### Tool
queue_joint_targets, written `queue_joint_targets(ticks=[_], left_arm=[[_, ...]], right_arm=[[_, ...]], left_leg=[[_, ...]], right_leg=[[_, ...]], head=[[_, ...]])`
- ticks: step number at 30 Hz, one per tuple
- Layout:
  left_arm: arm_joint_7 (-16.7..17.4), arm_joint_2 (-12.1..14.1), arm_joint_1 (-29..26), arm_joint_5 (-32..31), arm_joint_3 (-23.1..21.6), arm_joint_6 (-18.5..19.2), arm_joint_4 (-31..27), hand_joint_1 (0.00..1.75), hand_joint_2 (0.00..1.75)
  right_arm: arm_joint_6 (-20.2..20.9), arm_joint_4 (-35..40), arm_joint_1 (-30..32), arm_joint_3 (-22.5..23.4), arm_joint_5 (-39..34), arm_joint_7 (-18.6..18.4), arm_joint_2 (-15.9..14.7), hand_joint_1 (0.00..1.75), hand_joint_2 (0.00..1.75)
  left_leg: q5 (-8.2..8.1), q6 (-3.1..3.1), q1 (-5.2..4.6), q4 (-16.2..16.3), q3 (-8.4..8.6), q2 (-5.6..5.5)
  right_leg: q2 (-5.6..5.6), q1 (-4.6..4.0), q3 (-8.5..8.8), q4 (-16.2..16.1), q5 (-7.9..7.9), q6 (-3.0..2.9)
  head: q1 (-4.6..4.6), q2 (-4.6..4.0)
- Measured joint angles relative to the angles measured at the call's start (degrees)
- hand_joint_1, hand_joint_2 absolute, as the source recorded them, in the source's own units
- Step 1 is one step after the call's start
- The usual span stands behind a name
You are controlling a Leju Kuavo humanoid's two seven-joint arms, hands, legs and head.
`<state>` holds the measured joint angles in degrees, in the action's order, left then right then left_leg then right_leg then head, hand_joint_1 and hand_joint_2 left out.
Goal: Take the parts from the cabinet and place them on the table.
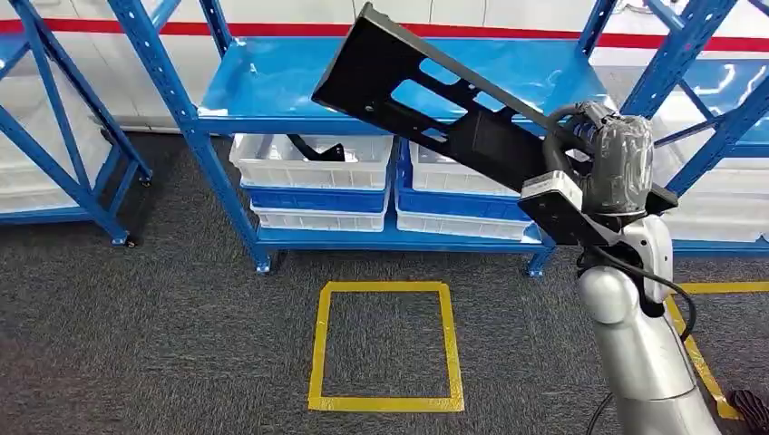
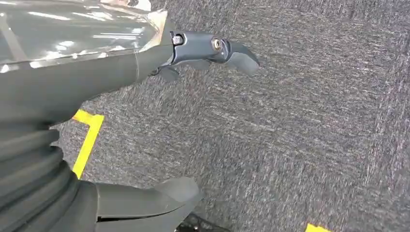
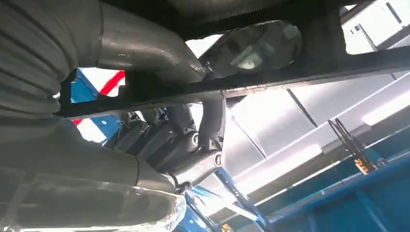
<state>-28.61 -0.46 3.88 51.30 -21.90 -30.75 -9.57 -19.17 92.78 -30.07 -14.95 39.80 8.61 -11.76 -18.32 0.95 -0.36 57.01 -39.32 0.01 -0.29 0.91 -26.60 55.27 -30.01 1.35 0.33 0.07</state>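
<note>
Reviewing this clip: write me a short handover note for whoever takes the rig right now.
Right hand: holds a long black slotted part, lifted in front of the blue cabinet.
Left hand: holds nothing, fingers apart, hanging over the grey carpet.
Done: one part is out of the cabinet.
Left: carry it to the table and set it down. Another dark part lies in a white bin.

right hand (image 1: pixel 609 172) mostly hidden behind black part (image 1: pixel 426 91), bin contents unclear

Matt black metal part (image 1: pixel 426 91)
</note>
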Motion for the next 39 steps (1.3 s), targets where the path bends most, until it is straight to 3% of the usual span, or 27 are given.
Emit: queue_joint_targets(ticks=[1, 2, 4, 5, 7, 9, 10, 11, 14, 15, 16, 17, 19, 20, 22, 24, 25, 26, 29, 30, 31, 33, 35, 36, 37, 38, 39], left_arm=[[0.0, 0.0, 0.0, -0.2, 0.0, 0.0, 0.0, 0.0, 1.75], [0.0, 0.0, 0.0, -0.4, -0.2, 0.0, 0.0, 0.0, 1.75], [0.1, 0.2, 0.0, -0.7, -0.6, 0.1, 0.0, 0.0, 1.75], [0.1, 0.2, 0.0, -0.9, -0.7, 0.2, 0.0, 0.0, 1.75], [0.5, 0.3, 0.0, -1.0, -1.0, 0.3, 0.0, 0.0, 1.75], [0.8, 0.4, 0.2, -1.4, -1.3, 0.2, 0.0, 0.0, 1.75], [0.8, 0.4, 0.3, -1.5, -1.4, 0.2, 0.0, 0.0, 1.75], [0.8, 0.4, 0.4, -1.5, -1.4, 0.2, -0.1, 0.0, 1.75], [0.9, 0.5, 0.6, -1.6, -1.4, 0.1, -0.1, 0.0, 1.75], [1.0, 0.5, 0.6, -1.6, -1.4, 0.1, -0.1, 0.0, 1.75], [1.0, 0.4, 0.7, -1.6, -1.4, 0.1, -0.1, 0.0, 1.75], [1.0, 0.5, 0.7, -1.6, -1.4, 0.1, -0.1, 0.0, 1.75], [1.0, 0.6, 0.7, -1.6, -1.4, 0.1, -0.1, 0.0, 1.75], [1.0, 0.6, 0.7, -1.6, -1.4, 0.1, -0.1, 0.0, 1.75], [1.0, 0.5, 0.7, -1.6, -1.4, 0.1, -0.1, 0.0, 1.75], [1.0, 0.5, 0.8, -1.6, -1.4, 0.1, -0.1, 0.0, 1.75], [1.0, 0.5, 0.8, -1.5, -1.4, 0.0, -0.1, 0.0, 1.75], [1.1, 0.5, 0.8, -1.4, -1.4, 0.0, -0.2, 0.0, 1.75], [1.2, 0.5, 0.8, -1.3, -1.4, 0.0, -0.2, 0.0, 1.75], [1.2, 0.5, 0.7, -1.1, -1.4, 0.0, -0.2, 0.0, 1.75], [1.2, 0.5, 0.7, -0.9, -1.4, 0.0, -0.1, 0.0, 1.75], [1.2, 0.4, 0.6, -0.8, -1.4, 0.0, -0.1, 0.0, 1.75], [1.2, 0.5, 0.5, -0.7, -1.4, 0.0, -0.1, 0.0, 1.75], [1.2, 0.5, 0.5, -0.7, -1.4, 0.0, -0.1, 0.0, 1.75], [1.2, 0.5, 0.5, -0.7, -1.4, 0.0, -0.1, 0.0, 1.75], [1.1, 0.5, 0.5, -0.6, -1.4, 0.0, -0.1, 0.0, 1.75], [1.0, 0.5, 0.5, -0.5, -1.4, 0.0, -0.1, 0.0, 1.75]], right_arm=[[0.2, 0.0, -0.1, -0.1, -0.4, -0.1, 0.0, 1.75, 1.75], [0.5, 0.0, -0.1, -0.2, -0.9, -0.5, 0.0, 1.75, 1.75], [1.2, 0.1, 0.0, 0.0, -2.0, -0.9, -0.1, 1.75, 1.75], [1.2, 0.2, 0.3, 0.1, -2.4, -0.9, -0.2, 1.75, 1.75], [1.5, 0.5, 1.2, 0.6, -3.5, -0.9, -0.5, 1.75, 1.75], [1.6, 0.9, 1.9, 1.4, -4.5, -0.5, -0.9, 1.75, 1.75], [1.6, 1.2, 2.1, 1.7, -5.0, -0.3, -1.1, 1.75, 1.75], [1.5, 1.6, 2.3, 2.1, -5.4, 0.0, -1.3, 1.75, 1.75], [1.3, 1.8, 3.0, 3.2, -6.3, 0.7, -1.9, 1.75, 1.75], [1.2, 1.8, 3.4, 3.5, -6.6, 0.9, -2.2, 1.75, 1.75], [1.0, 1.9, 3.8, 3.9, -6.8, 1.0, -2.4, 1.75, 1.75], [1.0, 1.9, 4.0, 4.3, -7.1, 1.1, -2.7, 1.75, 1.75], [1.0, 1.9, 4.5, 5.1, -7.8, 1.5, -3.0, 1.75, 1.75], [1.0, 1.9, 4.8, 5.5, -8.0, 1.6, -3.1, 1.75, 1.75], [0.9, 1.9, 5.5, 5.8, -8.1, 1.7, -3.2, 1.75, 1.75], [0.9, 1.9, 5.7, 6.1, -8.2, 1.9, -3.3, 1.75, 1.75], [0.9, 1.9, 5.7, 6.3, -8.3, 2.2, -3.3, 1.75, 1.75], [0.9, 2.0, 5.7, 6.6, -8.5, 2.5, -3.2, 1.75, 1.75], [0.7, 2.0, 6.1, 7.1, -8.7, 2.9, -3.2, 1.75, 1.75], [0.7, 2.0, 6.2, 7.1, -8.8, 3.0, -3.2, 1.75, 1.75], [0.7, 2.0, 6.2, 7.2, -9.0, 3.2, -3.1, 1.75, 1.75], [0.7, 1.9, 6.2, 7.3, -9.4, 3.6, -3.1, 1.75, 1.75], [0.7, 1.9, 6.2, 7.3, -9.5, 3.7, -3.0, 1.75, 1.75], [0.7, 1.9, 6.3, 7.3, -9.6, 3.8, -3.0, 1.75, 1.75], [0.7, 1.8, 6.3, 7.3, -9.7, 3.8, -3.0, 1.75, 1.75], [0.7, 1.7, 6.4, 7.4, -9.7, 3.9, -3.0, 1.75, 1.75], [0.6, 1.7, 6.4, 7.5, -10.1, 4.1, -3.0, 1.75, 1.75]], left_leg=[[-2.67, -0.34, 0.32, 1.3, -0.85, -0.15], [-7.28, -0.65, 0.55, 4.8, -1.87, -0.17], [-13.29, -1.42, 0.77, 13.8, -4.06, -0.19], [-13.95, -1.74, 0.97, 17.4, -4.62, -0.18], [-11.0, -2.22, 1.57, 17.9, -2.48, -0.16], [-8.24, -2.7, 2.2, 10.2, 3.96, -0.14], [-9.63, -2.92, 2.47, 5.3, 7.26, -0.26], [-11.23, -2.69, 1.8, 2.3, 9.09, -0.55], [-10.67, -1.17, 1.32, 2.4, 7.92, -0.57], [-9.87, -0.1, 1.35, 1.9, 7.35, -0.33], [-9.13, 0.8, 1.45, 1.8, 6.84, -0.03], [-8.44, 1.63, 1.45, 1.8, 5.94, -0.01], [-7.19, 1.76, 1.3, 1.8, 4.34, 0.04], [-6.5, 1.8, 1.15, 1.9, 3.42, 0.11], [-5.27, 1.67, 1.05, 1.9, 1.92, 0.16], [-4.05, 1.31, 1.07, 1.9, 0.5, 0.18], [-3.44, 1.01, 1.07, 2.0, 0.09, 0.15], [-2.87, 0.56, 0.77, 2.0, -0.4, 0.04], [-1.14, -0.35, 0.92, 1.2, -0.17, 0.05], [-0.62, -0.88, 0.83, 0.9, -0.33, -0.09], [-1.96, -1.13, 1.2, 1.5, -0.73, -0.21], [-9.51, -1.51, 1.21, 7.4, -2.53, -0.19], [-14.42, -1.94, 1.21, 16.7, -4.82, -0.2], [-14.45, -2.02, 1.24, 19.5, -4.99, -0.19], [-13.27, -2.03, 1.25, 19.6, -3.97, -0.19], [-11.4, -1.99, 1.33, 17.5, -1.93, -0.17], [-9.62, -1.85, 1.41, 13.0, 1.65, -0.16]], right_leg=[[-0.27, 0.2, -0.66, 0.0, 0.65, -0.48], [-0.34, 0.19, -1.22, 0.1, 1.46, -1.39], [-0.32, 0.16, -2.78, 0.2, 2.96, -1.32], [-0.33, 0.16, -3.65, 0.2, 3.63, -1.2], [-0.32, 0.34, -5.45, 0.7, 4.62, -0.53], [-0.32, 0.73, -7.14, 1.8, 5.14, -0.04], [-0.35, 0.72, -7.75, 2.6, 5.3, 0.24], [-0.36, 0.36, -8.65, 3.1, 5.53, 0.63], [-0.37, 0.48, -9.08, 2.8, 6.94, 2.42], [-0.28, 0.03, -9.47, 2.7, 7.4, 2.98], [-0.15, 0.57, -10.36, 3.6, 5.9, 2.6], [-0.12, 0.42, -11.66, 6.2, 2.93, 1.81], [-0.05, 0.39, -14.04, 14.7, -2.32, 1.18], [0.05, 0.35, -14.9, 19.1, -3.93, 1.43], [0.05, 0.35, -13.2, 20.3, -2.76, 2.58], [0.04, 0.41, -7.29, 12.7, 0.39, 3.53], [0.03, 0.43, -3.21, 7.1, 0.5, 3.34], [0.05, -0.07, 0.53, 1.6, -1.68, 2.4], [0.4, -0.77, -1.17, 2.1, -0.83, 1.45], [0.34, -0.46, -1.52, 1.8, -0.22, 0.68], [0.22, 0.72, -1.83, 1.8, 0.46, 0.04], [0.01, 0.37, -2.8, 1.8, 1.77, -1.23], [0.01, 0.12, -4.47, 1.9, 3.05, -1.36], [0.01, 0.07, -5.28, 2.0, 3.6, -1.3], [0.02, 0.03, -5.98, 2.1, 4.08, -1.1], [0.03, 0.04, -6.64, 2.3, 4.51, -0.97], [0.04, 0.07, -7.31, 2.5, 4.8, -0.64]], head=[[-0.13, 0.0], [-0.37, 0.0], [-0.39, 0.0], [-0.39, 0.0], [-0.42, 0.0], [-0.44, 0.0], [-0.42, 0.0], [-0.61, 0.0], [-0.37, 0.0], [-0.39, 0.0], [-0.44, 0.0], [-0.02, 0.0], [0.15, 0.0], [0.15, 0.0], [0.11, 0.0], [0.13, 0.0], [0.13, 0.0], [0.15, 0.0], [-0.11, 0.0], [-0.07, 0.0], [-0.13, 0.0], [-0.26, 0.0], [-0.31, 0.0], [-0.31, 0.0], [-0.31, 0.0], [-0.33, 0.0], [-0.33, 0.0]])
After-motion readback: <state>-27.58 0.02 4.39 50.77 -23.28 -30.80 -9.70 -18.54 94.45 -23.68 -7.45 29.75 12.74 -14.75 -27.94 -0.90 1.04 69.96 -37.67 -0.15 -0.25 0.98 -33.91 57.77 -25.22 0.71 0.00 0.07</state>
